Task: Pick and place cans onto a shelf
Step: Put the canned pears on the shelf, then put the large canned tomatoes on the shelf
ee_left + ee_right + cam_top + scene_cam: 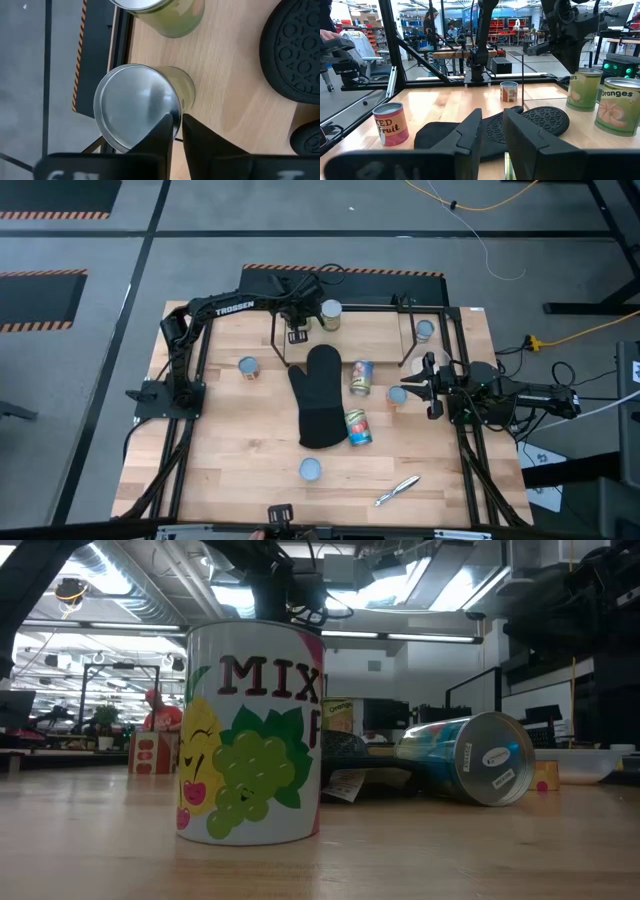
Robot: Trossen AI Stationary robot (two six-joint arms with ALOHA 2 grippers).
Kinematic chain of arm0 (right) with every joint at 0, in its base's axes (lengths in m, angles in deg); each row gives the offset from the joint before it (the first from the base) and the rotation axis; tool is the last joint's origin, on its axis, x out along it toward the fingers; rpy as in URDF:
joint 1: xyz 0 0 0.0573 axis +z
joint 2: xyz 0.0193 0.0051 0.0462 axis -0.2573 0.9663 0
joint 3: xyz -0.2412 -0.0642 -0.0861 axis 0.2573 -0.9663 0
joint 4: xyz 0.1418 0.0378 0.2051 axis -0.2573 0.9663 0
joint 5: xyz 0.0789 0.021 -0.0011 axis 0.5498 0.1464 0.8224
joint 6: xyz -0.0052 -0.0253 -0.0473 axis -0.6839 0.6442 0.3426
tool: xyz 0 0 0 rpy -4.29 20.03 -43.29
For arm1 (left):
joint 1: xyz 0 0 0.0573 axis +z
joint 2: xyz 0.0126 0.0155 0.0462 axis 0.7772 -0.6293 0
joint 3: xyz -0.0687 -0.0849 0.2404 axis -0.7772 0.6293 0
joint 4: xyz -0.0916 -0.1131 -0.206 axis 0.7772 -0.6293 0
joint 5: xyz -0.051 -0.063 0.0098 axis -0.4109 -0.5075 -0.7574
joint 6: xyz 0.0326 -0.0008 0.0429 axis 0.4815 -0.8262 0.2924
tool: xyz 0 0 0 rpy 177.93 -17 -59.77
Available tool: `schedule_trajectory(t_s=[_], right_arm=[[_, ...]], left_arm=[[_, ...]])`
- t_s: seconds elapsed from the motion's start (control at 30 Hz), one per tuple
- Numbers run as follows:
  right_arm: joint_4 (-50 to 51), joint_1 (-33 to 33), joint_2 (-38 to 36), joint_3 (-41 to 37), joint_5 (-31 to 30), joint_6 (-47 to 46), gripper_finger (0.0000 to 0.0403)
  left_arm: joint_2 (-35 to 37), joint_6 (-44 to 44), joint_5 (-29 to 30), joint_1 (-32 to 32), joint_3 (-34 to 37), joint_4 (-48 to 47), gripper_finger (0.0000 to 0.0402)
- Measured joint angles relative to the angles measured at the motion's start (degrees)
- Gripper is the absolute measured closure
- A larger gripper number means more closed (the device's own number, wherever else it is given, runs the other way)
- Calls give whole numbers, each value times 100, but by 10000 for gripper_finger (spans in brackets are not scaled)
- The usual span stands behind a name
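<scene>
Position first: your left claw [177,120] hangs at the bench's [230,460] far edge, pointing straight down at an upright can [135,102]. The can's long axis is vertical and runs in line with the claw. The fingertips sit on the near side of its silvery top, right at the rim, not centred over it. They stand at a narrow slit, and I cannot tell whether they pinch the rim or only touch it. Any lift or release turns on that offset, so check it.

A second upright can [170,15] stands just beside the first, by the left end of the shelf [440,308]. I cannot tell whether the pair rests on the shelf's lower board or on the bench.

Your right claw [492,117] waits at the right side. It is part-way open with nothing gripped, and it looks level across a black oven mitt [320,395]. The can nearest it [397,396] stands just off its tips.

Count — eight cans:
- two by the left claw
- one upright just outside the shelf's right end [425,330]
- one upright at the left [248,367]
- one near the front edge [311,470]
- two lying on their sides beside the mitt [361,377] [357,427]
- the one by the right claw

You also have one shelf, one mitt and one pen-like item [397,490].
</scene>
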Motion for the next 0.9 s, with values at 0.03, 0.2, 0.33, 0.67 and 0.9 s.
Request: schedule_trajectory(t_s=[0.03,0.2,0.33,0.67,0.9], right_arm=[[0,2,0,0,0,2,319],[0,0,0,0,0,1,319],[0,2,0,-2,0,2,319],[0,0,0,0,0,0,319],[-2,0,0,0,0,2,319]], left_arm=[[0,0,0,0,0,0,364],[0,-5,0,-2,0,34,365],[0,-7,1,-28,0,177,364],[3,7,159,-199,0,465,365],[30,9,254,-374,-320,359,363]])
